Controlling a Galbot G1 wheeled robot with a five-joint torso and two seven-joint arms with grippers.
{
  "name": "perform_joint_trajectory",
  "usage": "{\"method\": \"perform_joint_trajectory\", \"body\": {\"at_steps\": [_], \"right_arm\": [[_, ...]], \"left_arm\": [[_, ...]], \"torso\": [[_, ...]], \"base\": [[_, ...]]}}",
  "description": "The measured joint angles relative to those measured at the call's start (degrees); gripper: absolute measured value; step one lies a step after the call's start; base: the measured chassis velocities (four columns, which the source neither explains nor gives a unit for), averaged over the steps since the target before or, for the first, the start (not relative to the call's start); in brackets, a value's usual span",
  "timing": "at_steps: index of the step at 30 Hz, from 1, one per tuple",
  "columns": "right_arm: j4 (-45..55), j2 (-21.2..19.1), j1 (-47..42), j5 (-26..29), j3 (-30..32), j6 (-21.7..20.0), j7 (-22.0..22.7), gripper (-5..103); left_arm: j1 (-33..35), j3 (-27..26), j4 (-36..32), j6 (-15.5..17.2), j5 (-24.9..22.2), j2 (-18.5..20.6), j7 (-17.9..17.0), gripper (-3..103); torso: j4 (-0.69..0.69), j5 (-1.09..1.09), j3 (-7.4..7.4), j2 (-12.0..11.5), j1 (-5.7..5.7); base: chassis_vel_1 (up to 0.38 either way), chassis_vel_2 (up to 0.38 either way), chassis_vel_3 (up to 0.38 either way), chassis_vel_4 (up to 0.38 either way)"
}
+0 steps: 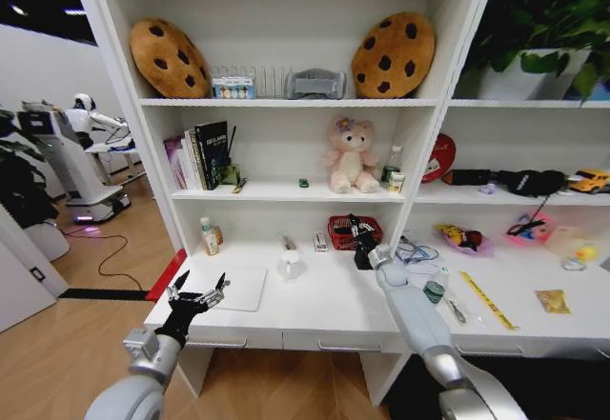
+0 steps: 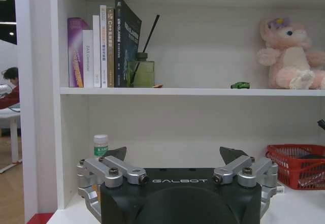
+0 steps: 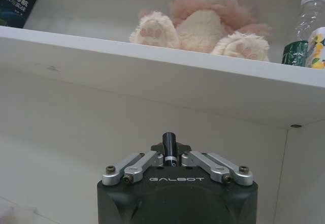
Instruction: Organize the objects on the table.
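Right tool [image 3: 170, 155], closed on a black pen [image 3: 169, 144], hangs over desk [image 1: 334, 306] centre near red basket [image 1: 341, 230]. Left tool [image 1: 198, 291], open and empty, at 8 o'clock beside flat white pad [image 1: 240, 289]. Ruler [image 1: 488, 299] and jar [image 1: 435, 287] at 3 o'clock look unsorted.

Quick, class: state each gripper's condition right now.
Left gripper: open, empty, above the table's front left edge.
Right gripper: shut on a black pen, near the red basket.
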Motion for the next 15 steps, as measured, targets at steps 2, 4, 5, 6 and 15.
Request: {"method": "perform_joint_trajectory", "body": {"at_steps": [2, 4, 5, 6, 15], "right_arm": [[0.0, 0.0, -0.4, 0.4, 0.4, 0.7, -0.2, 10], [0.0, -0.1, -1.0, 0.5, 1.4, 2.6, -0.5, 10], [0.0, -0.2, -1.2, 0.5, 1.8, 3.2, -0.6, 10], [0.1, -0.2, -1.4, 0.5, 2.2, 3.6, -0.7, 10], [-4.2, -0.7, -1.2, 1.1, 5.9, 6.4, -3.0, 10]], "left_arm": [[0.0, 0.0, 0.0, 0.0, 0.0, 0.0, 0.0, 100], [0.0, 0.0, 0.0, 0.0, 0.0, 0.0, 0.0, 100], [0.0, 0.0, 0.0, 0.0, 0.0, 0.0, 0.0, 100], [0.0, 0.0, 0.0, 0.0, 0.0, 0.0, 0.0, 100], [0.0, 0.0, 0.0, 0.0, 0.0, 0.0, 0.0, 100]], "torso": [[0.00, 0.00, 0.00, 0.0, 0.00], [0.00, 0.01, 0.00, 0.0, 0.00], [0.00, 0.00, 0.00, 0.0, 0.00], [0.00, 0.00, 0.00, 0.0, 0.00], [0.00, 0.01, 0.00, 0.0, 0.00]], "base": [[0.000, 0.000, 0.000, 0.000], [0.000, 0.000, 0.000, 0.000], [0.000, 0.000, 0.000, 0.000], [0.000, 0.000, 0.000, 0.000], [0.000, 0.000, 0.000, 0.000]]}}
